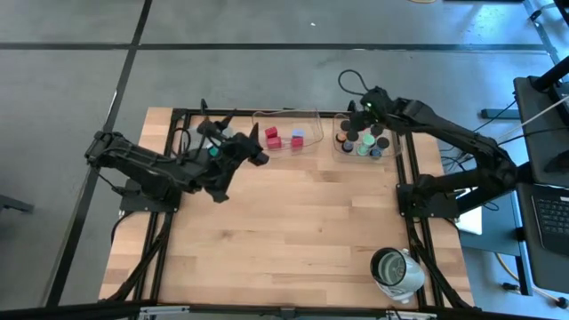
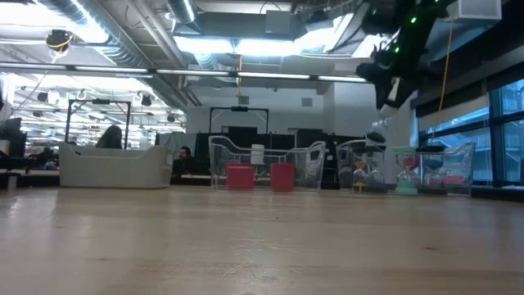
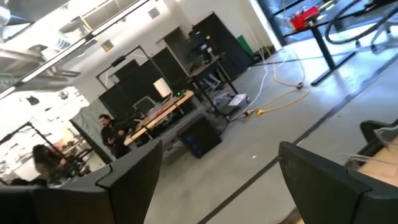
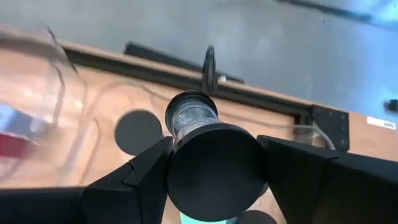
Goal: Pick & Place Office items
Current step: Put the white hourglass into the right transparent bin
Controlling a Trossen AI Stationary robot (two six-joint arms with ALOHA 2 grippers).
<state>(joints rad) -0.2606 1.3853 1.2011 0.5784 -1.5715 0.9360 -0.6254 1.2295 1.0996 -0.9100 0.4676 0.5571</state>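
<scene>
I hold a sand timer with black ends between the 2 fingers of my right gripper, pinched from both sides, with its clear glass showing. My right gripper hangs over the far edge of the right clear tray, raised above it; in the low view it sits high above that tray. Under it the tray keeps a cluster of small office items: black-topped sand timers, a teal piece, a green one and an orange-brown one, packed close together. Another black-topped sand timer stands in the tray below my fingers.

The left clear tray, just beside the right one along the table's far edge, holds 3 red blocks and a pale-blue cube.

My left gripper hovers near that left tray, its fingers spread wide with nothing between them, pointing out at the room.

A silvery-white round container stands at the near right of the wooden table, well apart from both trays.
</scene>
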